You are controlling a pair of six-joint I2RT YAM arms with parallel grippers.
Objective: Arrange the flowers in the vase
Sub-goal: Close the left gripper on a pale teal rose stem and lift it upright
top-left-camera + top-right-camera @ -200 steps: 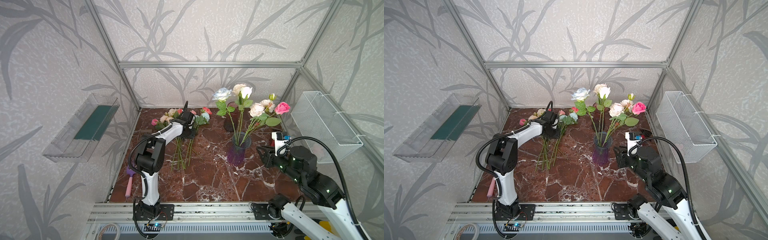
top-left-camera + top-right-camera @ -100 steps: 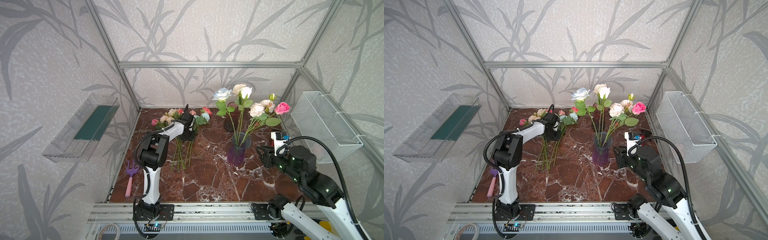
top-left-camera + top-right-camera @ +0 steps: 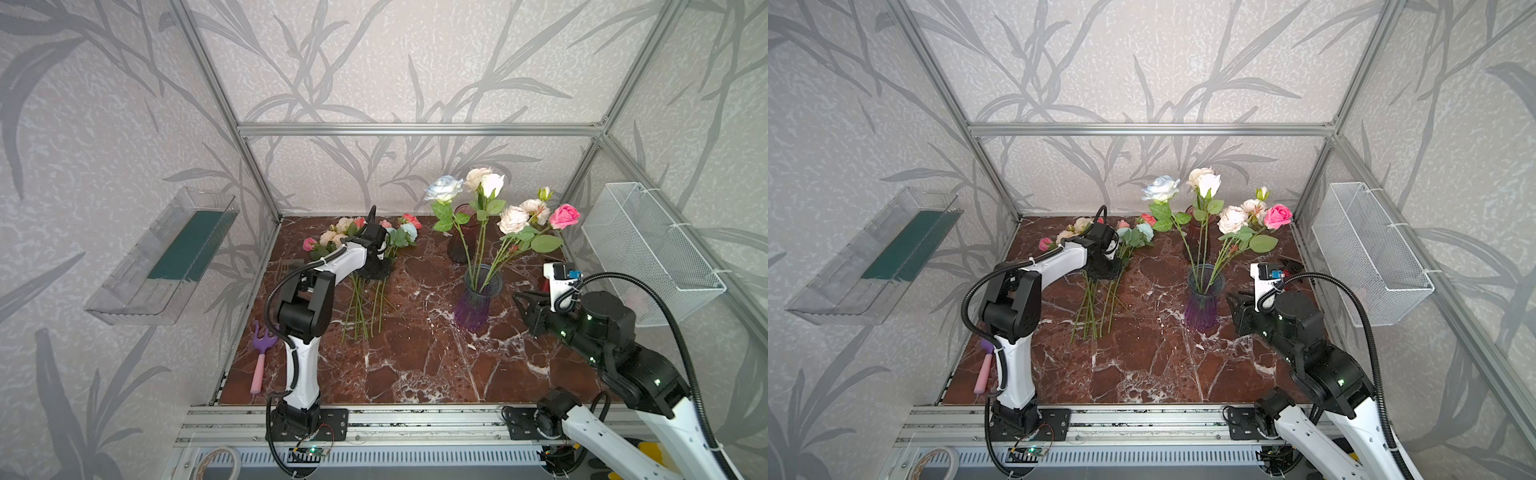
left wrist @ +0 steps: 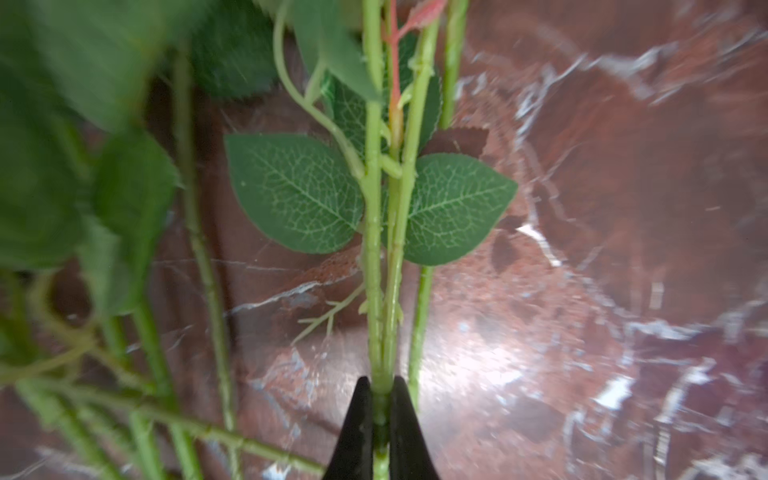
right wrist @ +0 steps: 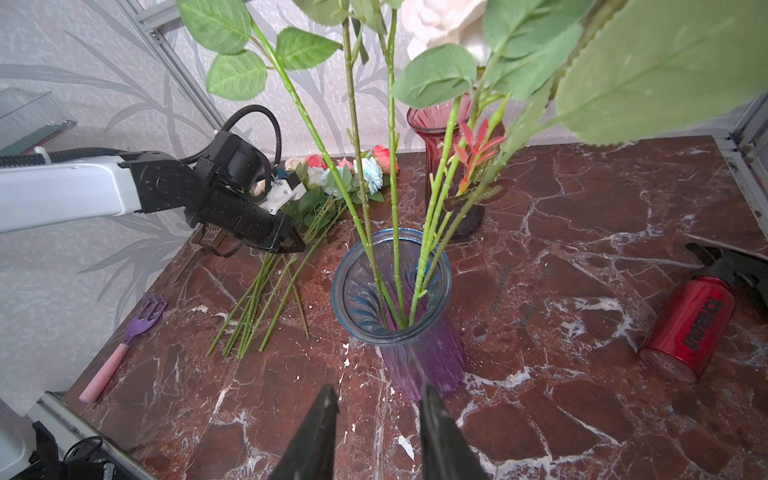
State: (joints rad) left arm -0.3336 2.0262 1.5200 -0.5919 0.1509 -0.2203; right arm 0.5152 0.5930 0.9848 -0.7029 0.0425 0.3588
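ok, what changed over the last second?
The left gripper shut on a stem of the loose flowers lying on the table; its elbow swung clear of the purple rake. The right gripper, vase and standing flowers stayed put.

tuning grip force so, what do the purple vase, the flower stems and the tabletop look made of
Purple vase: see-through, ribbed, glossy; glass or clear plastic, cannot tell which. Flower stems: moulded plastic by the look, waxy green with small nubs. Tabletop: glossy red-brown marble pattern with white veins and glare; real stone or laminate, unclear.
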